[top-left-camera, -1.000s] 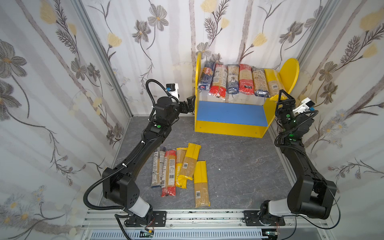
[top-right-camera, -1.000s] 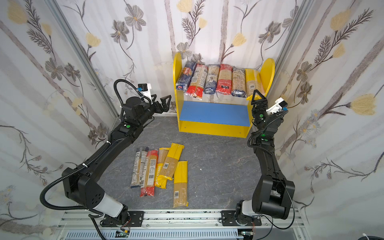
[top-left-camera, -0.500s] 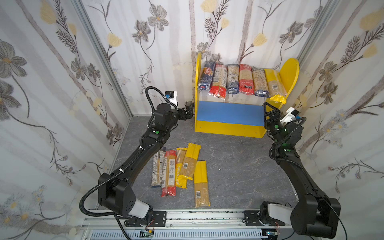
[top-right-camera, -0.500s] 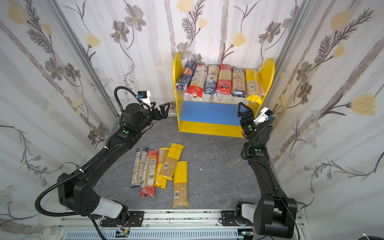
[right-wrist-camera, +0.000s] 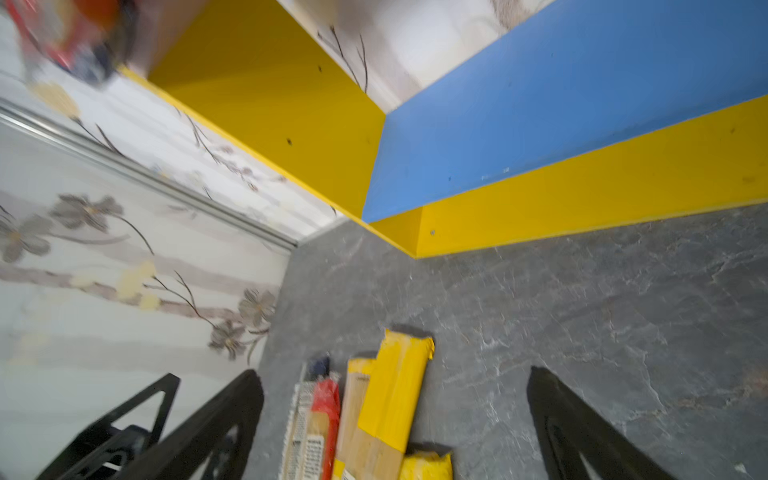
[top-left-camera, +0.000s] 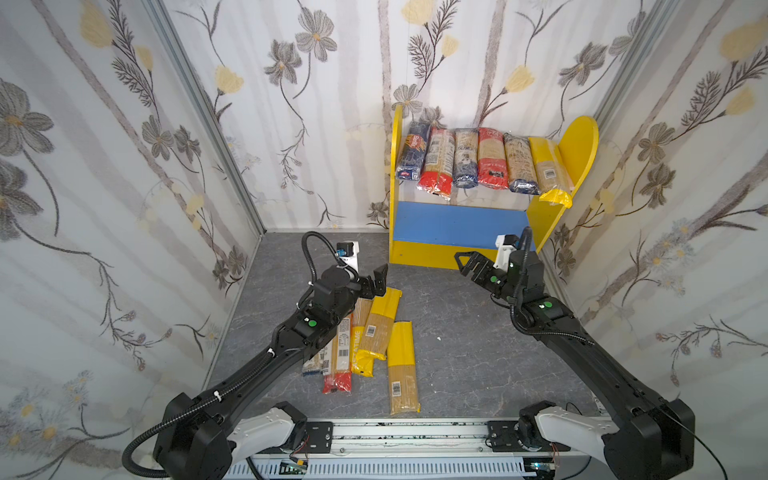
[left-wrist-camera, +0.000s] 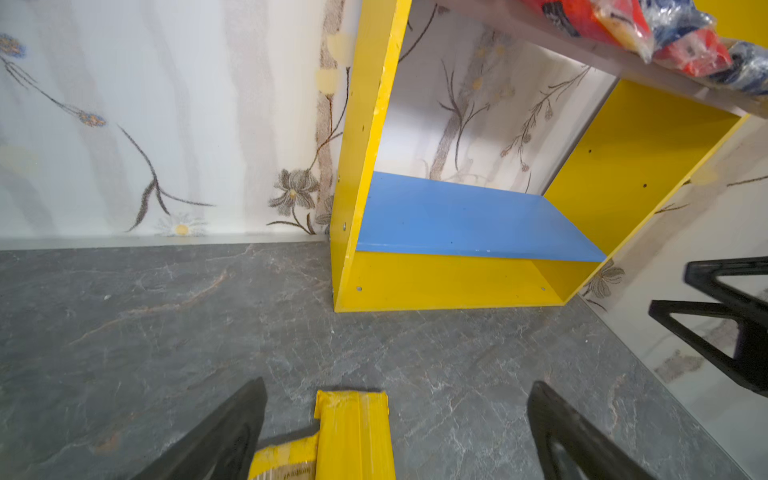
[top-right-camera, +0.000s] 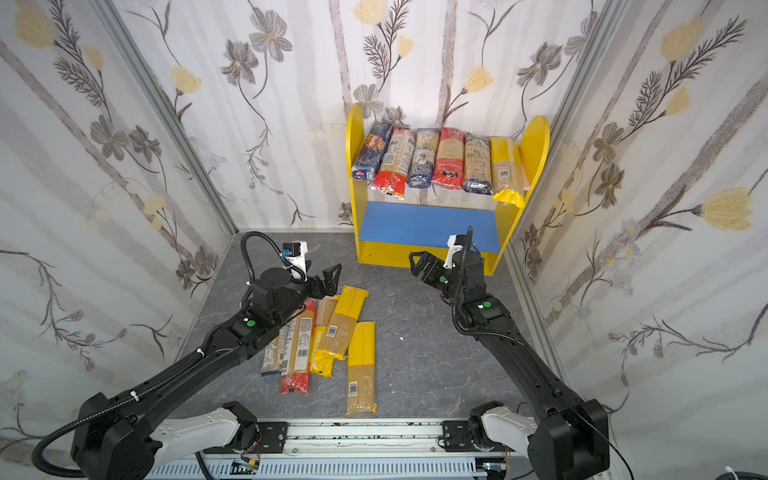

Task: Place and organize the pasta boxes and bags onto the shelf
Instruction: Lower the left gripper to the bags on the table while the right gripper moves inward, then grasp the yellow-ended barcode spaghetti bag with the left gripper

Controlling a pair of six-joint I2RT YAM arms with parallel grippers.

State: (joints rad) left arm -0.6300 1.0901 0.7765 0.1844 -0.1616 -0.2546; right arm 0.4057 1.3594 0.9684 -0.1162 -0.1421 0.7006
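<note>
The shelf point(top-left-camera: 457, 222) stands against the back wall with several pasta packets point(top-left-camera: 490, 164) in a row on its upper board. Its blue lower board point(top-right-camera: 428, 226) is bare. Several more packets point(top-left-camera: 378, 328) lie side by side on the grey floor. My left gripper point(top-left-camera: 380, 278) hovers open high above their far ends, and a yellow packet point(left-wrist-camera: 353, 436) shows between its fingers without touching them. My right gripper point(top-left-camera: 467, 264) hangs open and holds nothing in front of the shelf's right lower corner, pointing left toward the floor packets point(right-wrist-camera: 390, 399).
Flowered walls close in on the left, back and right. A metal rail point(top-left-camera: 415, 432) runs along the front edge. The rightmost yellow packet point(top-left-camera: 548, 174) on the upper board overhangs its front. Grey floor point(top-left-camera: 457, 332) lies between the packets and the right arm.
Both arms have drawn back from the shelf. The left gripper came down over the far ends of the floor packets. The right gripper swung from the shelf's right panel to its front.
</note>
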